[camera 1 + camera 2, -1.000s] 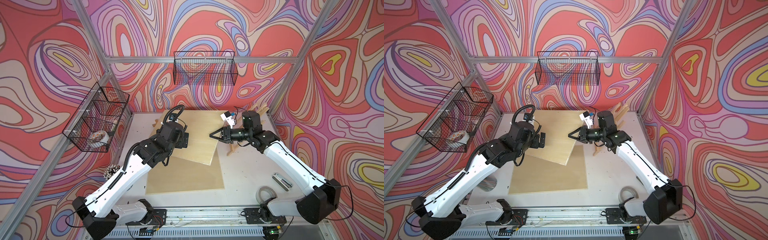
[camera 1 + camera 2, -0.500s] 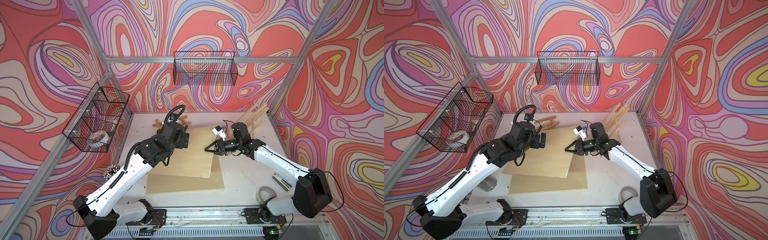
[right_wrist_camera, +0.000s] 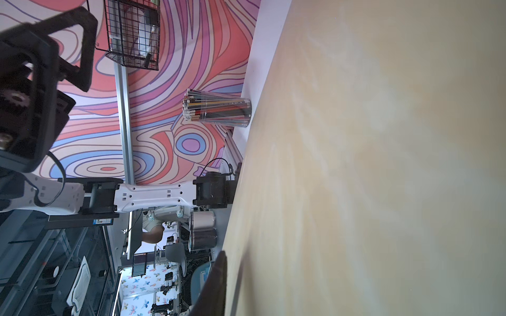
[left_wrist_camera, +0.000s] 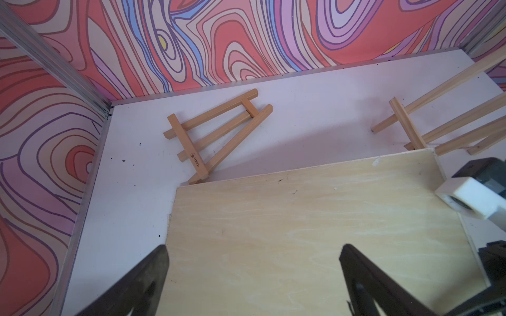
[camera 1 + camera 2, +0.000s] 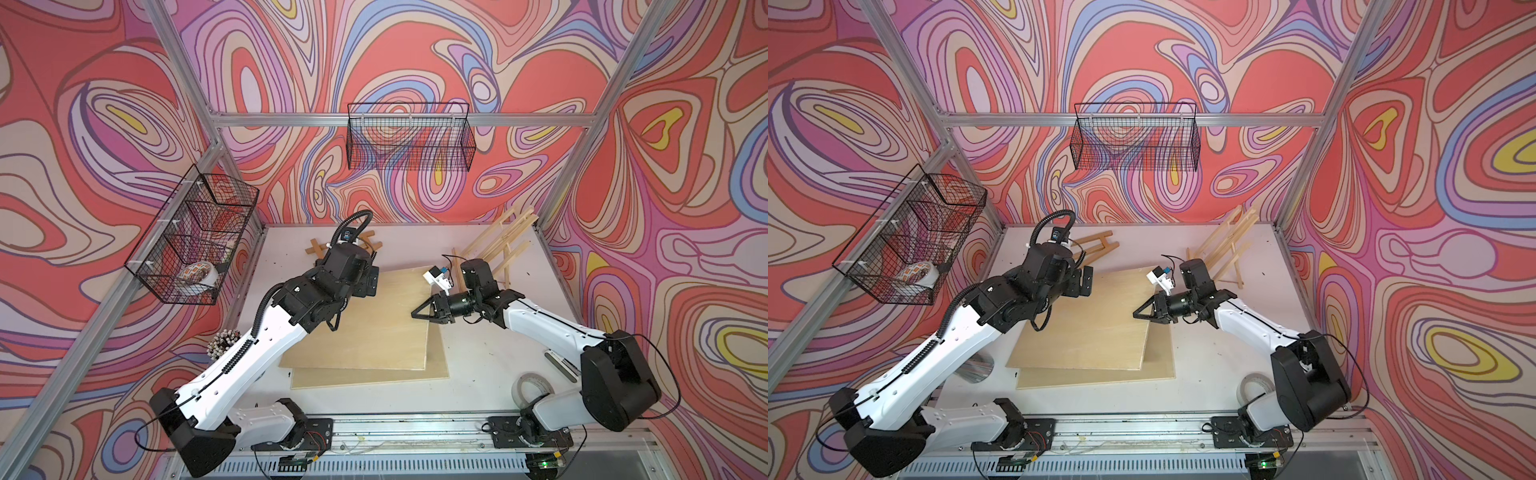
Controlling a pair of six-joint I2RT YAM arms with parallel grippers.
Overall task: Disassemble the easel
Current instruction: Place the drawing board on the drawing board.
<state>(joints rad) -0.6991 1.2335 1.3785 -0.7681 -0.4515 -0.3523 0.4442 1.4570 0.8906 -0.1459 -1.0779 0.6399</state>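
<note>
Right gripper [image 5: 417,312] pinching the upper board [image 5: 374,324] at its right edge; it is held above the lower board [image 5: 438,361] mid-bench [image 5: 478,374]. Left gripper [image 4: 254,248] spread wide above the upper board. Pale easel [image 4: 465,117] leans in the far right corner, small easel [image 4: 216,134] flat by the far edge.

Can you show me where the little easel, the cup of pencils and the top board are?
little easel [image 4: 189,146]: left wrist view, on its crossbar.
cup of pencils [image 3: 219,112]: right wrist view, on the clear cup's side.
top board [image 5: 374,324]: in a top view, on its bare middle.
</note>
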